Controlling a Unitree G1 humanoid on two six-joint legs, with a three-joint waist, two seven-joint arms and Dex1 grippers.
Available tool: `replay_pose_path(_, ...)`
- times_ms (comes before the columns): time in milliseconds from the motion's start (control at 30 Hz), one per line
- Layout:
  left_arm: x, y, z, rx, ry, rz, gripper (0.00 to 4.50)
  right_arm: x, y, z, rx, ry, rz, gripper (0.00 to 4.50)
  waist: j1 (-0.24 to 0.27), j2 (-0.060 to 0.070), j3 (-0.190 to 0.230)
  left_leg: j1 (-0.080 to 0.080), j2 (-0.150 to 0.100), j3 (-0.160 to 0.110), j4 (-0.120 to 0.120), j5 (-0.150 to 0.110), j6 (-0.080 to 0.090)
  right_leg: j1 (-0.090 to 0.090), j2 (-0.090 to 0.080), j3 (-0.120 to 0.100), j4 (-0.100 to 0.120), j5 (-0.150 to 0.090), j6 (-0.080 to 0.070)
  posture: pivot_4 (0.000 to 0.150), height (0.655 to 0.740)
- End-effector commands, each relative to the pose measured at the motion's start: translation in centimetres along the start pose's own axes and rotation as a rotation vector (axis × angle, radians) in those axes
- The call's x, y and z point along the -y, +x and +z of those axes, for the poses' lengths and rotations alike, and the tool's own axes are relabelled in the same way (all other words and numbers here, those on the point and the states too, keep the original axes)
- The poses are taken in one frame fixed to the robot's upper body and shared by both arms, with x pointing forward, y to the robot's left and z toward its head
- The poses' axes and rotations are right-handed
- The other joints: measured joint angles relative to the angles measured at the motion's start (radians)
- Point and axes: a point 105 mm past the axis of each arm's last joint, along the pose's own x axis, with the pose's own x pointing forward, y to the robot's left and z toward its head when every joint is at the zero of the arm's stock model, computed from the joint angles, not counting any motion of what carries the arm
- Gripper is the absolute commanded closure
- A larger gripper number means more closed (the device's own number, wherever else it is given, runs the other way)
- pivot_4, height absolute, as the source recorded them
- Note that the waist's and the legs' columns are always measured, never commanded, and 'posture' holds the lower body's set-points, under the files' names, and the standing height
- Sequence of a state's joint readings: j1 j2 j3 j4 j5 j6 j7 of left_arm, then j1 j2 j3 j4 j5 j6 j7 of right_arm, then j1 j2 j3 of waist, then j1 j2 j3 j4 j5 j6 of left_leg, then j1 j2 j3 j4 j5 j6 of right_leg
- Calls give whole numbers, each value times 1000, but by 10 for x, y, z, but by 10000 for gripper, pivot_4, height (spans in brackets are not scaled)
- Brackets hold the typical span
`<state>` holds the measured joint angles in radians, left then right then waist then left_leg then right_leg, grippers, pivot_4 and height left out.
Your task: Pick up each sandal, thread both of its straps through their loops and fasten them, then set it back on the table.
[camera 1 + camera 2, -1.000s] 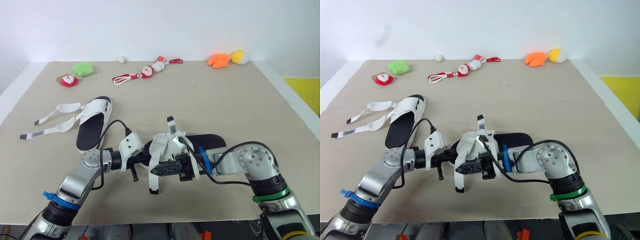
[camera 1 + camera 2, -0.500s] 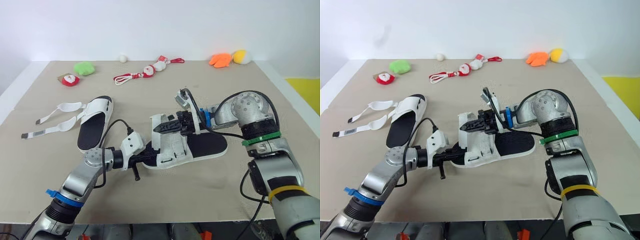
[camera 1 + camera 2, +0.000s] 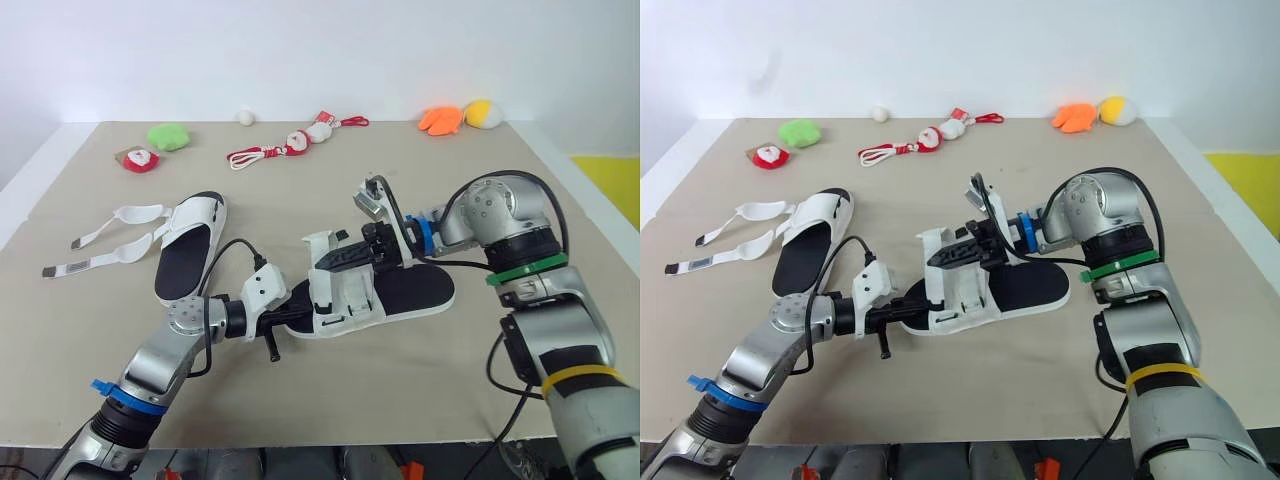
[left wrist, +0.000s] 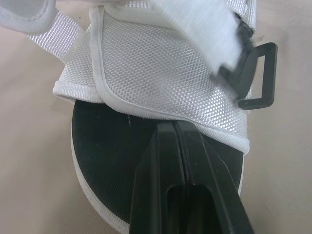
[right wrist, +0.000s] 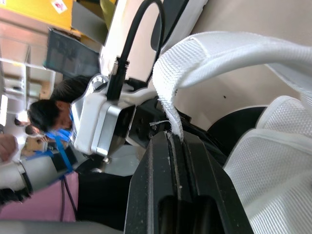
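Two white-mesh, black-soled sandals lie on the beige table (image 3: pixel 330 190): the left sandal (image 3: pixel 185 255) with its two loose straps (image 3: pixel 135 213) spread flat, and the centre sandal (image 3: pixel 410 292) between the grippers. The left gripper (image 3: pixel 292 314), fingers pressed together, rests on the centre sandal's sole end. The right gripper (image 3: pixel 322 260) pinches one raised white strap (image 5: pixel 219 51).

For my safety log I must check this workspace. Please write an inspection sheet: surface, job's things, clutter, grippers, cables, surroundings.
Surface: beige table, nothing spilled.
Job's things: near sandal on the table between the grippers; far sandal to the left, its open straps lying flat.
Clutter: green plush, red-white plush, white ball, corded toy, orange toy, yellow toy, all along the far side.
Grippers: left gripper shut on the near sandal; right gripper shut on its raised strap.
Cables: black cable looping at the left wrist.
Surroundings: white wall; a person nearby.
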<state>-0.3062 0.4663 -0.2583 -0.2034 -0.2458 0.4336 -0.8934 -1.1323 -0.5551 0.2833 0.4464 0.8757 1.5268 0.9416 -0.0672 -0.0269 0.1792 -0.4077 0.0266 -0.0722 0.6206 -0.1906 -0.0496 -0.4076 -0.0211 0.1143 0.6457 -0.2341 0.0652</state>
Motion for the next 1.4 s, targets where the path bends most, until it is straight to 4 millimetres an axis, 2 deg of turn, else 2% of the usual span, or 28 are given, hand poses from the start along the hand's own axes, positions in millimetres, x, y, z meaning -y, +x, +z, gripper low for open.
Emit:
replay_pose_path(33, 6, 4, -25, -86, -57, -20, 45000, -1, -2, -4, -31, -95, -20, 44744, 0, 0, 0, 0, 0, 0, 0, 0, 0, 0, 0, 0, 0, 0, 0, 1500, 7400)
replay_pose_path(567, 4, 3, -25, -44, -83, -12, 45000, -6, -2, -4, -46, -128, 7, 44744, 0, 0, 0, 0, 0, 0, 0, 0, 0, 0, 0, 0, 0, 0, -1, 1500, 7400)
replay_pose_path(967, 6, 0, -43, -46, -163, -9, 45000, 0, -3, -10, -94, -191, -60, 44744, -1, 0, 0, 0, 0, 0, 0, 0, 0, 0, 0, -1, 0, 0, -1, 1500, 7400)
replay_pose_path(1200, 6, 0, -44, -51, -159, -6, 45000, -3, 1, -5, -85, -224, -79, 44744, -1, 0, 0, 1, 0, 0, 0, 0, 0, 0, 0, -1, 0, 0, -1, 1500, 7400)
replay_pose_path(1400, 6, 0, -44, -50, -156, -1, 45000, -13, 3, 5, -64, -347, -145, 44744, -2, 1, 0, 1, 0, 0, 0, 0, 0, 0, 0, -1, 0, 0, 0, 1500, 7400)
